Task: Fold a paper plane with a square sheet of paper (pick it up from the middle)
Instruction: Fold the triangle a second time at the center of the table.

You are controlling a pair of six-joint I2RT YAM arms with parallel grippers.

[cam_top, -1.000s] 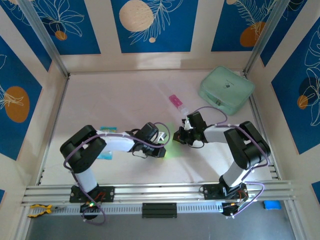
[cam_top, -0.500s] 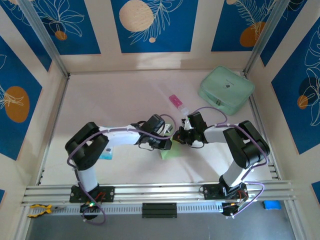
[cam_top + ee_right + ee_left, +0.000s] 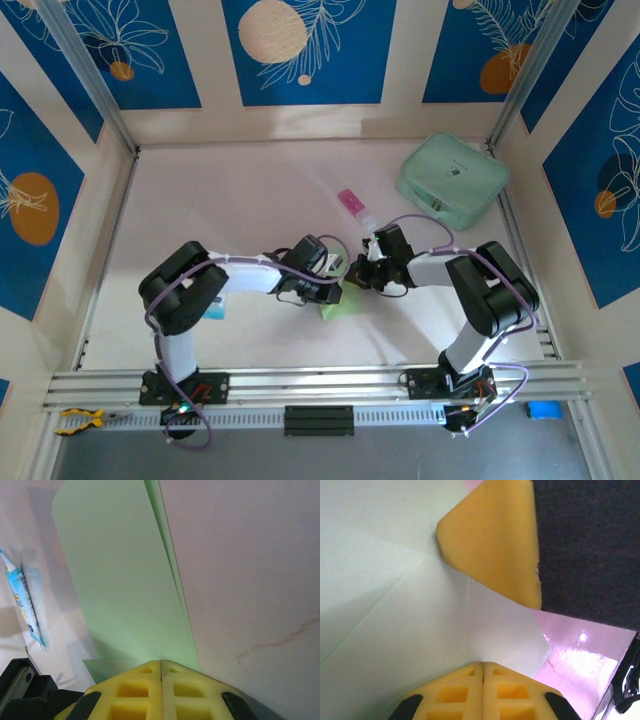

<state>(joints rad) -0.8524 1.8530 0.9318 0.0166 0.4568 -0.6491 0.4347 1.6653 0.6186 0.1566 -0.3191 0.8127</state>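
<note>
1. The sheet of paper [image 3: 120, 580], already partly folded with layered edges and diagonal creases, is partly lifted off the table [image 3: 230, 190] between the two arms, right under their wrists.
2. The left gripper [image 3: 483, 665] has its fingers pressed together on the paper's edge. The tips hold the paper, probably to fold it over.
3. The right gripper [image 3: 161, 662] is likewise closed on the paper, tips down at the folded edge. One of its pads [image 3: 490, 545] sits where creases meet, near the left tips.
4. Working this near each other suggests one holds while the other folds.
5. The blue-and-white packet [image 3: 22, 600], pink tube [image 3: 352, 203] and mint-green case [image 3: 452, 180] lie off to the sides, out of the way.
</note>
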